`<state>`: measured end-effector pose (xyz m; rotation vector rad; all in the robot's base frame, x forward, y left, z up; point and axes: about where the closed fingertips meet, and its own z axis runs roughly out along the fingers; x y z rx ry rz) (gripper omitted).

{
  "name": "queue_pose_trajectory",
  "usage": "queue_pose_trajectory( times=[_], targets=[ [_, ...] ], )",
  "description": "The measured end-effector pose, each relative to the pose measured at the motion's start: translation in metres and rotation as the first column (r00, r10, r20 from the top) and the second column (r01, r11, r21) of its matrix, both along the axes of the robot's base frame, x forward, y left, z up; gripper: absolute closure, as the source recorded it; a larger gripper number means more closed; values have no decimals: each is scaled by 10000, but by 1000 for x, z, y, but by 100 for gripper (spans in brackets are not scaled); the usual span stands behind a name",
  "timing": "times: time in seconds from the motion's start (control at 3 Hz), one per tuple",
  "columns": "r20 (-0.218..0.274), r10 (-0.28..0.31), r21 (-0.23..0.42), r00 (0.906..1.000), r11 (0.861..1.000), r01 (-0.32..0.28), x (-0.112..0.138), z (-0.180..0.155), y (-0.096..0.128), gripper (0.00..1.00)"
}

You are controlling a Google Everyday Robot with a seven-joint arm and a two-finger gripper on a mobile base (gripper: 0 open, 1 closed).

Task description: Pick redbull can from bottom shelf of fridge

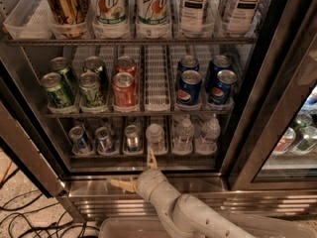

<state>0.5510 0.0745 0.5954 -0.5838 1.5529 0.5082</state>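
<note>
The fridge [148,192] stands open in front of me. On its bottom shelf [143,155] six slim blue-and-silver redbull cans stand in lanes at the left: two [79,139], two [105,139] and two [132,138]. Small clear water bottles [184,133] fill the lanes to their right. My gripper [137,171] is open, one finger pointing up at the shelf edge, the other out to the left. It sits just below and in front of the bottom shelf, under the rightmost redbull can, holding nothing.
The rack above bears green cans [57,89], a red can [124,88] and blue Pepsi cans [189,87]. The top rack holds tall bottles [153,6]. The ribbed metal base [99,202] lies under my arm. A glass door [277,108] stands at right; cables [25,217] lie on the floor at left.
</note>
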Motion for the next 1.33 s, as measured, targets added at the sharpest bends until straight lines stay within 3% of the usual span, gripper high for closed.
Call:
queue_pose_trajectory(
  times=[0.33, 1.0, 1.33],
  targets=[
    [0, 0, 0, 10000, 10000, 0, 0, 0, 0, 0],
    [0, 1, 0, 10000, 10000, -1, 0, 0, 0, 42],
    [0, 1, 0, 10000, 10000, -1, 0, 0, 0, 39]
  ],
)
